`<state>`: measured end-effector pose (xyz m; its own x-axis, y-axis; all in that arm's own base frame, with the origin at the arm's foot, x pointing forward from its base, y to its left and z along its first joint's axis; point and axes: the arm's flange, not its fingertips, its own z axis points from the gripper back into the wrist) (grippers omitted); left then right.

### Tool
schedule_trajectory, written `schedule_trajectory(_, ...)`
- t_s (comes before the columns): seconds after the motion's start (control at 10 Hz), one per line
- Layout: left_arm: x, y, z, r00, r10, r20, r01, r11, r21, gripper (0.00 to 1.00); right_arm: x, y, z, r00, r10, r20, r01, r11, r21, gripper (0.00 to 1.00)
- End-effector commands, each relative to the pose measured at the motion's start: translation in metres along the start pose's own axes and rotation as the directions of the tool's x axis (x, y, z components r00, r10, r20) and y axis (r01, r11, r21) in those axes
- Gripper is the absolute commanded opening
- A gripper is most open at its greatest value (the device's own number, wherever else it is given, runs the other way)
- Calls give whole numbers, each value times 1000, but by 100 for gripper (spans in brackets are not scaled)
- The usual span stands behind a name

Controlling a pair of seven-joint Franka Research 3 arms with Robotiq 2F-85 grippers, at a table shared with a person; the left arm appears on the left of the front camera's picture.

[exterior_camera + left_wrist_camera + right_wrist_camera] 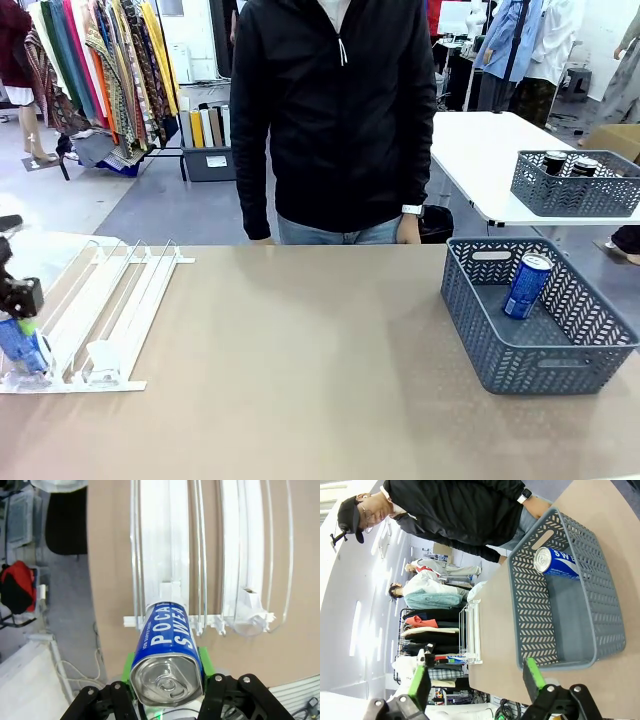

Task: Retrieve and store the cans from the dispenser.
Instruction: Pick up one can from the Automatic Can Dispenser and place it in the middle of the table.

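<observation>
Left hand [168, 672] snug around blue can [169, 636]

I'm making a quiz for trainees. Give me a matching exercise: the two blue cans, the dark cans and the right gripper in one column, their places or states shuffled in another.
Column one
1. blue aluminium can at the robot's left
2. blue aluminium can at the robot's right
3. dark cans
4. right gripper

Column two
A. open, nothing between its green pads
B. inside the grey mesh plastic basket on the brown table
C. held by the left gripper at the front end of the white plastic dispenser
D. upright in the far grey basket on the white table

Pairs: 1-C, 2-B, 3-D, 4-A.
</observation>
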<state>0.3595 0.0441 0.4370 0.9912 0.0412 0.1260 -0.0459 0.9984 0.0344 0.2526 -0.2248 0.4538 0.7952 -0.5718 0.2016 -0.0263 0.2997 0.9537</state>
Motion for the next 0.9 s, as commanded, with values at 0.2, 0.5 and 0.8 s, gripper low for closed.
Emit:
schedule_trajectory(0.2, -35, 34, 158, 977, 17, 214, -27, 999, 46, 0, 1, 3, 0, 1000, -1, 6, 1, 1000, 17, 100)
schedule_trajectory(0.5, -53, 41, 173, 957, 30, 289, -41, 999, 33, 0, 1, 3, 0, 1000, -1, 6, 1, 1000, 17, 100)
schedule_trajectory(0.8, -57, 37, 194, 960, 26, 280, -38, 999, 36, 0, 1, 3, 0, 1000, -1, 6, 1, 1000, 17, 100)
